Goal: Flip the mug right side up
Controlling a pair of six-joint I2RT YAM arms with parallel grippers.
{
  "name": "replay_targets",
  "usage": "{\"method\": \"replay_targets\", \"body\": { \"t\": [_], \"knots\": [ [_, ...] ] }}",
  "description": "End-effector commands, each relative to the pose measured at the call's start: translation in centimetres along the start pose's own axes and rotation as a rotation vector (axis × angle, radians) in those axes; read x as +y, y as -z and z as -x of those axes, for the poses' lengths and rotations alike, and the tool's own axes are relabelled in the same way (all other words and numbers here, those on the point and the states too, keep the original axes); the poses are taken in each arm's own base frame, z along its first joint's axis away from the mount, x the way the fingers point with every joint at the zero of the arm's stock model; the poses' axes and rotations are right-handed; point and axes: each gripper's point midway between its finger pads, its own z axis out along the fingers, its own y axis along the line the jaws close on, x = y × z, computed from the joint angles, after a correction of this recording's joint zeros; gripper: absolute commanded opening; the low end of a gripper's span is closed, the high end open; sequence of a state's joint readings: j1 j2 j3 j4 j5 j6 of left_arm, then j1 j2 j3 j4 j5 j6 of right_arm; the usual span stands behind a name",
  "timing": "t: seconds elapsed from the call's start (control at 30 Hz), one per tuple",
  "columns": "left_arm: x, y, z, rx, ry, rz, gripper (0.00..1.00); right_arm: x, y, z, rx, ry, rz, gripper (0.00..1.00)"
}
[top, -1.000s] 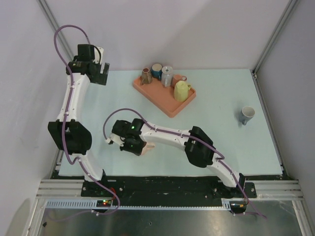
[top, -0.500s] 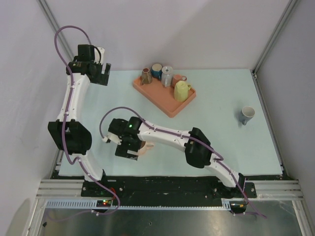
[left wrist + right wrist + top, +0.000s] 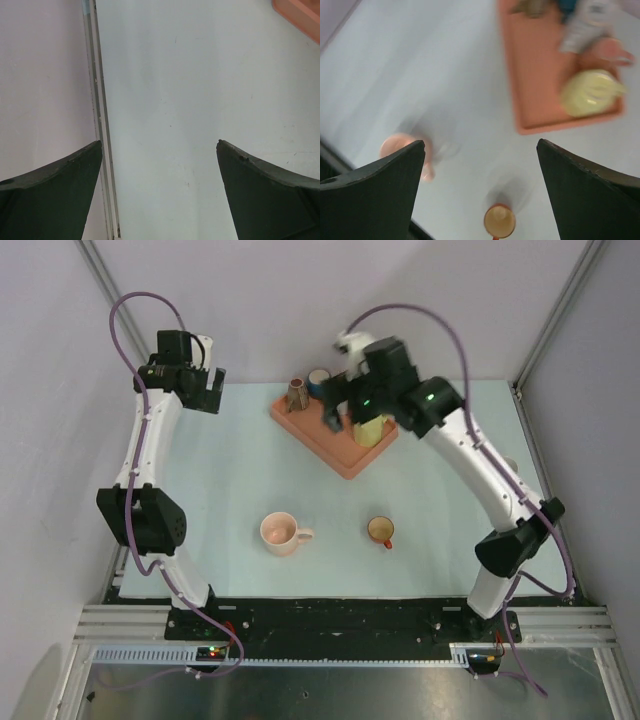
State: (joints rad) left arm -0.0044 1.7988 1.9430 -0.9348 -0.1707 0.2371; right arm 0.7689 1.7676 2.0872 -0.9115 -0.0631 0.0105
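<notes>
Your pink mug (image 3: pixel 283 533) stands mouth-up on the desk (image 3: pixel 230 460), close to the front edge, handle pointing right, nothing touching it. A small orange cup (image 3: pixel 380 531) sits to its right, clearly apart. Your right gripper (image 3: pixel 480 145) hangs high over the orange tray (image 3: pixel 320 435) at the back, fingers spread wide and holding nothing. A yellow mug (image 3: pixel 590 92) sits at the tray's right end. Your left gripper (image 3: pixel 160 145) is spread too and empty, up in the far left corner, right beside the desk's side rail (image 3: pixel 102 150). There's a broad stretch of open desk between the tray and the two front cups.
</notes>
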Motion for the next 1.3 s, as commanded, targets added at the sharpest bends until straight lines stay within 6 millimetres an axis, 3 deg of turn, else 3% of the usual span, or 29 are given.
{"method": "replay_targets", "body": {
  "t": [0.0,0.07,0.2,0.3,0.43,0.67,0.93,1.27],
  "knots": [
    [-0.1,2.3,1.1,-0.065,0.006,-0.02,1.0,-11.8,-2.4,-1.8,0.0,-0.396,-0.272,1.0],
    [-0.4,2.2,1.0,-0.064,0.006,-0.03,1.0,-16.1,-2.7,-1.8,-0.04,-0.501,-0.337,0.99],
    [-1.0,2.1,0.7,-0.059,0.006,-0.055,1.0,-22.4,-3.8,-1.0,-0.157,-0.717,-0.36,0.99],
    [-1.5,1.9,0.4,-0.052,0.004,-0.075,1.0,-26.2,-4.6,-0.8,-0.226,-0.868,-0.36,0.93],
    [-1.5,1.5,0.1,-0.038,-0.003,-0.069,1.0,-30.0,-7.1,-3.1,-0.221,-1.049,-0.387,0.84],
    [-1.5,1.0,-0.1,-0.027,-0.013,-0.066,1.0,-29.8,-12.8,-7.7,-0.158,-1.268,-0.283,0.81],
    [-1.5,0.8,-0.3,-0.02,-0.02,-0.065,1.0,-30.0,-14.9,-9.6,-0.225,-1.428,-0.193,0.65],
    [-0.8,1.1,0.1,-0.027,-0.035,-0.034,1.0,-29.9,-18.3,-11.8,-0.19,-1.579,-0.096,0.6]
  ]
}}
